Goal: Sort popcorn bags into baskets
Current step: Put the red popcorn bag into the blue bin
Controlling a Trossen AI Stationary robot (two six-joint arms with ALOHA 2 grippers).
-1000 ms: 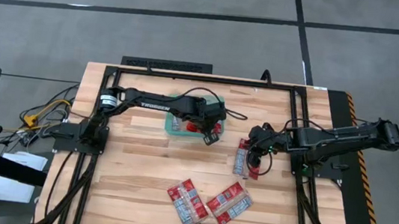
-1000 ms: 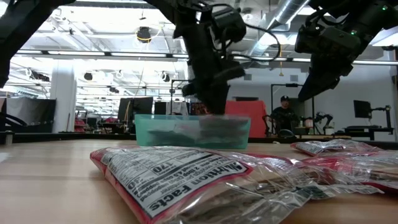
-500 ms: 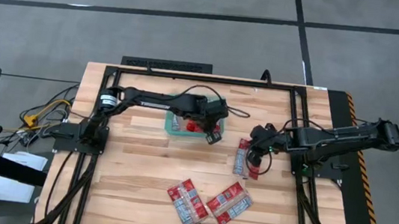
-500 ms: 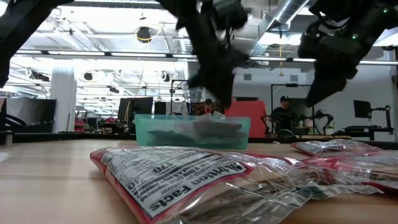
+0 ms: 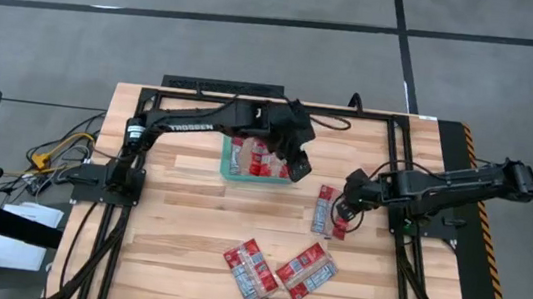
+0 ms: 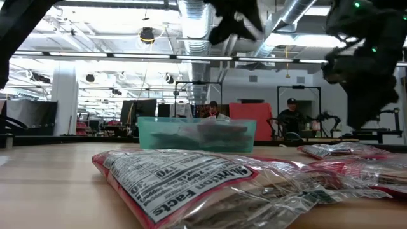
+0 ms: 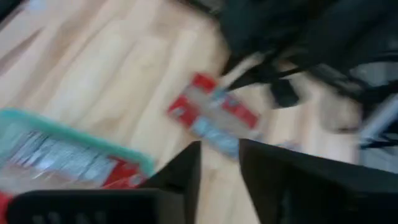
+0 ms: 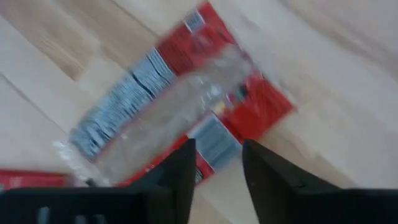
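Observation:
The teal-green tray (image 5: 226,157) sits at the table's far middle with several red-and-silver popcorn packets (image 5: 257,158) lying flat in it. My left gripper (image 5: 296,161) hangs open and empty high above the tray's right end; its wrist view shows the open fingers (image 7: 219,155) over the tray's corner (image 7: 74,155). One lone packet (image 5: 324,209) lies flat on the wood right of the tray. My right gripper (image 5: 345,210) hovers open just above it, its fingers (image 8: 219,155) over the packet (image 8: 180,106). Two more packets (image 5: 278,270) lie near the near edge.
The pile of packets at the near middle fills the low view's foreground (image 6: 191,181). Black frame rails (image 5: 401,165) run along the table's far, left and right sides. Bare wood lies between the tray and the near pile. People stand in the room behind.
My left gripper has risen from the tray's right end, going up to the top of the low view and a little toward the far edge, so the packets in the tray now show. My right gripper has shifted slightly toward the table's right edge above the lone packet.

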